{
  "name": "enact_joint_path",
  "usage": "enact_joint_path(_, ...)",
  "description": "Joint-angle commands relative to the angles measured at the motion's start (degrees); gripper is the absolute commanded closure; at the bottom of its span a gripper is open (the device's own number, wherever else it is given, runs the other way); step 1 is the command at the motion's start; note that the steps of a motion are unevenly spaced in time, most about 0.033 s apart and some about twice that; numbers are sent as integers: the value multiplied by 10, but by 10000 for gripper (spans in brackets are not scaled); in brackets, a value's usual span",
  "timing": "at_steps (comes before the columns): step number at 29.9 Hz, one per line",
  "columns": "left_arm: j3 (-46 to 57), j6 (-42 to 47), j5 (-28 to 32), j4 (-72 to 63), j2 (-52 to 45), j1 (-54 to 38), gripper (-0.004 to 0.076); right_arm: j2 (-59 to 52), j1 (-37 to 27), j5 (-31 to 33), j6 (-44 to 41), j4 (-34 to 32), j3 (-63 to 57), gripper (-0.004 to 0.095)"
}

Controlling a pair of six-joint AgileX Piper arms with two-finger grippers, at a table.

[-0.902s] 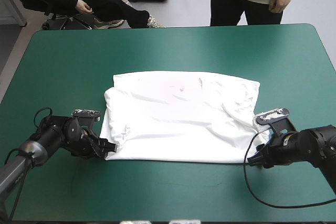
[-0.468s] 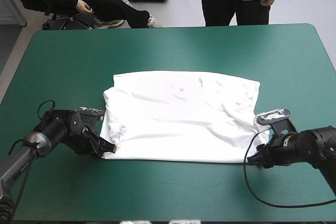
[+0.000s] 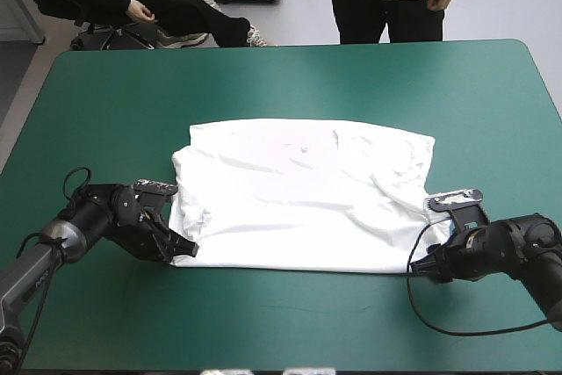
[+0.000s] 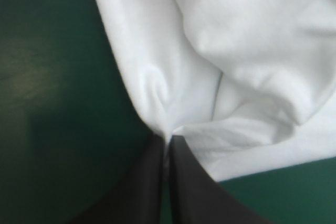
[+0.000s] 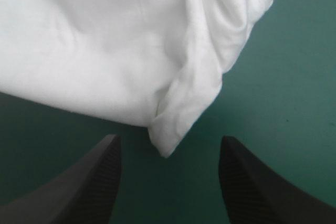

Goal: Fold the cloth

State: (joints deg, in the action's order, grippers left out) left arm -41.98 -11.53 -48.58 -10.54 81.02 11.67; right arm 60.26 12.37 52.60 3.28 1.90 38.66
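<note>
The white T-shirt (image 3: 299, 195) lies spread flat in the middle of the teal-green table, roughly rectangular with a few wrinkles. My left gripper (image 3: 182, 249) sits at its near left corner, and in the left wrist view the black fingers (image 4: 152, 182) meet in a point, pinching a puckered fold of the T-shirt (image 4: 220, 61). My right gripper (image 3: 423, 268) hovers low over the cover at the near right corner. It stands open there, fingers (image 5: 92, 177) wide apart, with the T-shirt's corner tip (image 5: 168, 135) lying just ahead, between them and untouched.
Bare teal-green cover (image 3: 290, 322) runs along the front edge and on both sides of the T-shirt. A person stands just beyond the table's far edge, not over it.
My left gripper has stayed at the T-shirt's near left corner and shut on the fabric. The right arm has edged slightly lower and stays open.
</note>
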Motion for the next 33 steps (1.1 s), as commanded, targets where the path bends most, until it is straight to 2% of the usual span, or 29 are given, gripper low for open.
enact_joint_path(1,13,-4,33,-39,18,5,741,30,-3,-38,-1,-2,11,445)
enact_joint_path(7,13,-4,33,-36,18,5,741,103,-3,-64,4,-5,-11,633)
enact_joint_path(14,13,-4,36,-35,18,5,741,157,-3,-96,16,-1,-37,663)
enact_joint_path(16,13,-4,36,-35,17,5,741,157,-3,-82,31,8,-37,741)
enact_joint_path(19,13,-4,37,-32,4,5,741,146,-3,-49,36,9,-37,924)
enact_joint_path(22,13,13,34,-18,-32,5,741,108,-3,-29,36,9,-37,925)
enact_joint_path(29,5,31,-38,22,-117,5,741,-1,-3,75,28,-5,-35,926)
enact_joint_path(33,-16,32,-51,23,-145,5,741,-57,-3,103,23,-2,-29,926)
